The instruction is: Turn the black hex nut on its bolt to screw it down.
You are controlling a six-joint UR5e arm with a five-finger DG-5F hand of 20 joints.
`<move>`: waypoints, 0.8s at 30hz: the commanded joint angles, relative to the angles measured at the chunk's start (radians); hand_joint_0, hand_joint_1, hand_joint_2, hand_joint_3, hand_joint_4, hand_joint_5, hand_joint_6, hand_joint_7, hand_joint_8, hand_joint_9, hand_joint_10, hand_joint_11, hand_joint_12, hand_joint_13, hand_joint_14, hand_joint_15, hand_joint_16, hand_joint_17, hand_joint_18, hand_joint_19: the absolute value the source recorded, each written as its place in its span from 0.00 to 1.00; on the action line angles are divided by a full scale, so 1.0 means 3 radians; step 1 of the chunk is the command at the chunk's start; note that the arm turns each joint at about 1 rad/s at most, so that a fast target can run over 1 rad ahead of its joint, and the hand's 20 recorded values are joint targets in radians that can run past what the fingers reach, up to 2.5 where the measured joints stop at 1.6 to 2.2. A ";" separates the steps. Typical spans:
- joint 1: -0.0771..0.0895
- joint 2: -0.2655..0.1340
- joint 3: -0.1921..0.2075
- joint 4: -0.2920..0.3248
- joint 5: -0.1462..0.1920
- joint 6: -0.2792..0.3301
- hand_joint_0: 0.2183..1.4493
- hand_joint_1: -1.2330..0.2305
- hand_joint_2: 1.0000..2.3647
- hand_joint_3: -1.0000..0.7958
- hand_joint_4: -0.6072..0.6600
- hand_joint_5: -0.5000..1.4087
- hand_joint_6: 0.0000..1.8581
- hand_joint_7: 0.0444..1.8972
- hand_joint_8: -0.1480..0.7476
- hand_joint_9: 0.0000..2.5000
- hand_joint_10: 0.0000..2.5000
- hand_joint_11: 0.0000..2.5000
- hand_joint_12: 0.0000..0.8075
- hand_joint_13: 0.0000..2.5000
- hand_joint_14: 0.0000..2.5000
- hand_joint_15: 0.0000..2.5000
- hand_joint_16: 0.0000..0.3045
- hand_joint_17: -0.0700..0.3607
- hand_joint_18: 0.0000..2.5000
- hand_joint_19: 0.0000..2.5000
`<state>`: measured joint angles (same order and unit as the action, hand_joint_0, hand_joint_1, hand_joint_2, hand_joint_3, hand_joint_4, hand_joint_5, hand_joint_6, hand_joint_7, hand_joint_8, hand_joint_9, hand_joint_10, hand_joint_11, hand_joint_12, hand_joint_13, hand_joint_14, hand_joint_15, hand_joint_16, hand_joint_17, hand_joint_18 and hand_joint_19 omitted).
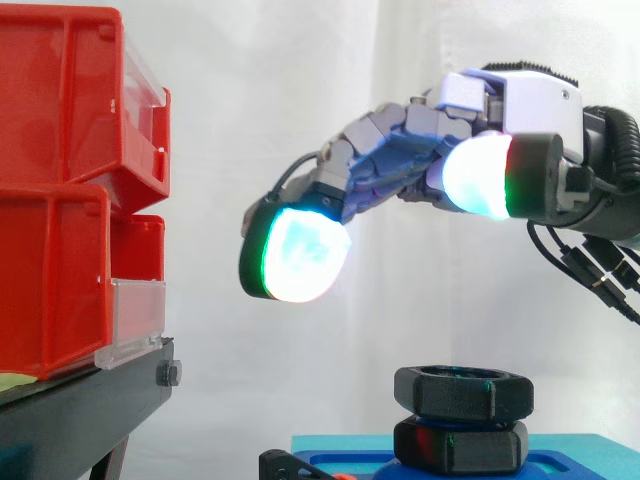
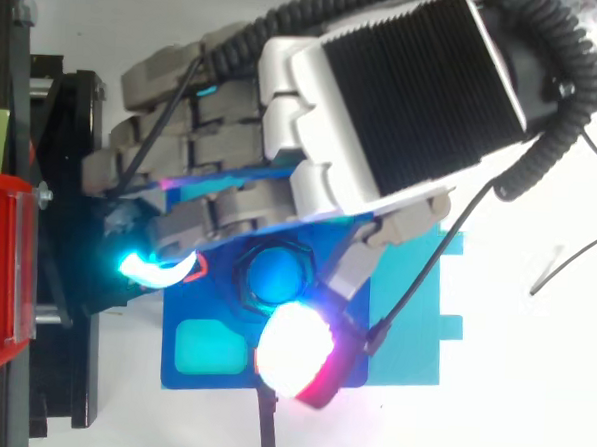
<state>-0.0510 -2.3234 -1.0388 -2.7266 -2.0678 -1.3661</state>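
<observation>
Side view: the hand (image 1: 420, 150) hangs released, fingers loosely stretched and holding nothing, above and clear of the black hex nut (image 1: 463, 392) on the blue base (image 1: 580, 455), right of the red bins (image 1: 60, 200).

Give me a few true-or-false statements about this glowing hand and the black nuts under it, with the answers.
1. The hand hovers above the upper black hex nut without touching it. True.
2. The nuts sit on a red base. False: they sit on a blue base.
3. The hand grips a nut. False: its fingers are relaxed and hold nothing.
4. The upper nut rests on a lower black hex nut. True.
5. In the side view the bins stand right of the nuts. False: the red bins are to the left, on a black stand.
</observation>
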 commanded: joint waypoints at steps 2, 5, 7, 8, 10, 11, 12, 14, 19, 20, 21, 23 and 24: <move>0.0114 -0.0002 0.0006 0.0018 0.0199 -0.0012 0.24 0.64 0.00 0.28 0.73 0.15 0.45 0.28 0.50 0.19 0.00 0.13 0.45 0.26 0.00 0.11 0.16 0.42 0.21 0.14; 0.0190 0.0003 0.0006 0.0018 0.0327 -0.0012 0.24 0.64 0.00 0.28 0.73 0.15 0.45 0.28 0.50 0.19 0.00 0.13 0.45 0.26 0.00 0.11 0.16 0.42 0.21 0.13; 0.0211 -0.0002 0.0011 0.0008 0.0348 -0.0012 0.24 0.64 0.00 0.28 0.73 0.15 0.45 0.28 0.50 0.19 0.00 0.13 0.45 0.26 0.00 0.11 0.16 0.42 0.21 0.13; 0.0236 -0.0002 0.0006 -0.0008 0.0373 -0.0018 0.24 0.64 0.00 0.28 0.73 0.15 0.45 0.28 0.50 0.19 0.00 0.13 0.45 0.26 0.00 0.11 0.16 0.42 0.21 0.13; 0.0257 -0.0002 0.0006 -0.0023 0.0394 -0.0018 0.24 0.64 0.00 0.28 0.73 0.15 0.45 0.28 0.50 0.19 0.00 0.13 0.45 0.26 0.00 0.11 0.16 0.42 0.21 0.13; 0.0272 -0.0002 0.0006 -0.0038 0.0424 -0.0012 0.24 0.64 0.00 0.28 0.73 0.15 0.45 0.28 0.50 0.19 0.00 0.13 0.45 0.26 0.00 0.11 0.16 0.42 0.21 0.13; 0.0293 -0.0002 0.0006 -0.0054 0.0450 -0.0012 0.24 0.64 0.00 0.28 0.73 0.15 0.45 0.28 0.50 0.19 0.00 0.13 0.45 0.26 0.00 0.11 0.16 0.42 0.21 0.13; 0.0328 -0.0002 0.0011 -0.0074 0.0476 -0.0007 0.24 0.64 0.00 0.28 0.73 0.15 0.45 0.28 0.50 0.19 0.00 0.13 0.45 0.26 0.00 0.11 0.16 0.42 0.21 0.13; 0.0385 -0.0002 0.0006 -0.0125 0.0511 -0.0007 0.24 0.64 0.00 0.28 0.73 0.15 0.45 0.28 0.50 0.19 0.00 0.13 0.45 0.26 0.00 0.11 0.16 0.42 0.21 0.13; 0.0390 -0.0002 0.0006 -0.0136 0.0522 -0.0007 0.24 0.64 0.00 0.28 0.73 0.15 0.45 0.28 0.50 0.19 0.00 0.13 0.45 0.26 0.00 0.11 0.16 0.42 0.21 0.13; 0.0400 -0.0002 0.0006 -0.0151 0.0537 -0.0007 0.24 0.64 0.00 0.28 0.73 0.15 0.45 0.28 0.51 0.19 0.00 0.13 0.45 0.26 0.00 0.11 0.16 0.42 0.21 0.13; 0.0415 -0.0002 0.0006 -0.0192 0.0568 -0.0007 0.24 0.64 0.00 0.28 0.73 0.15 0.45 0.28 0.51 0.19 0.00 0.13 0.45 0.26 0.00 0.11 0.16 0.42 0.21 0.13; 0.0421 -0.0002 0.0006 -0.0233 0.0583 -0.0007 0.24 0.64 0.00 0.28 0.73 0.15 0.45 0.28 0.51 0.19 0.00 0.13 0.45 0.26 0.00 0.11 0.16 0.42 0.21 0.13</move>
<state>0.0687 -2.3240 -1.0369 -2.7761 -1.9048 -1.3680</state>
